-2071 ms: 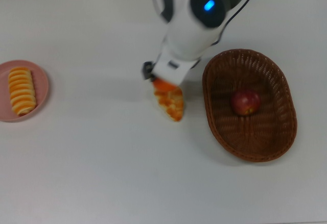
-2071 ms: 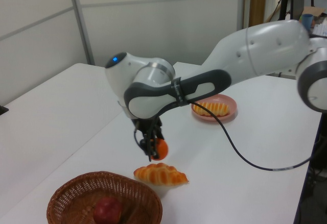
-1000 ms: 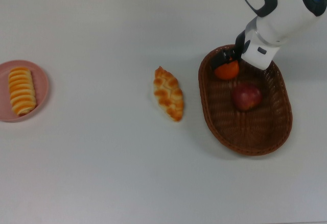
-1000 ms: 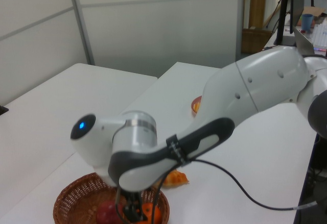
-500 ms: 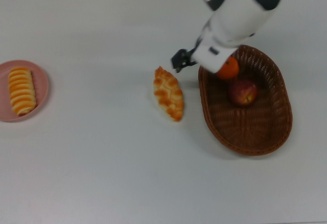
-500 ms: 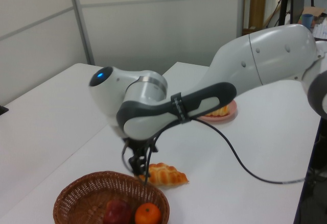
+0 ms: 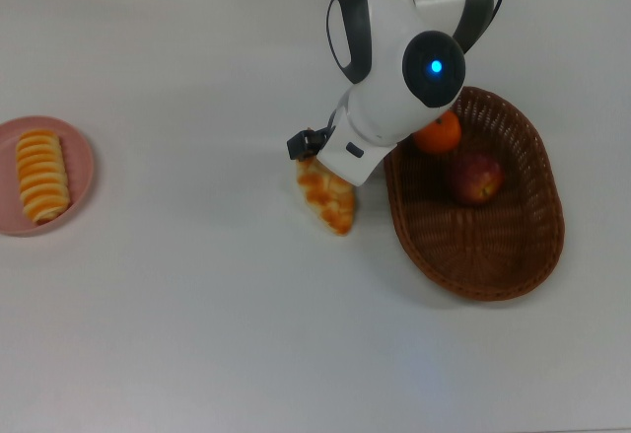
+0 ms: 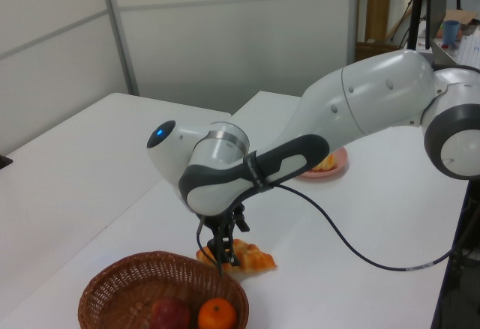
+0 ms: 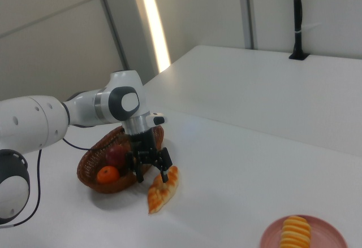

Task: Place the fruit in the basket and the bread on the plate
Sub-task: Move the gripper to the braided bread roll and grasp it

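Over braided roll [image 9: 162, 188] — gripper [image 9: 151, 175] spread wide, empty — mandarin [image 7: 438, 134], apple [image 7: 476, 178] in basket [image 7: 493, 275].

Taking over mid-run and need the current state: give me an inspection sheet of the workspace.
Surface: white table, bare apart from the job's things.
Fruit: apple and mandarin both lie in the basket.
Bread: ribbed roll lies on the pink plate; braided roll lies on the table beside the basket, not on the plate.
Clutter: nothing seen.
End effector: open, fingers straddling one end of the braided roll.
Cables: black cable loops from the arm above the table.
Surroundings: grey wall panels; shelving at the left view's upper right.
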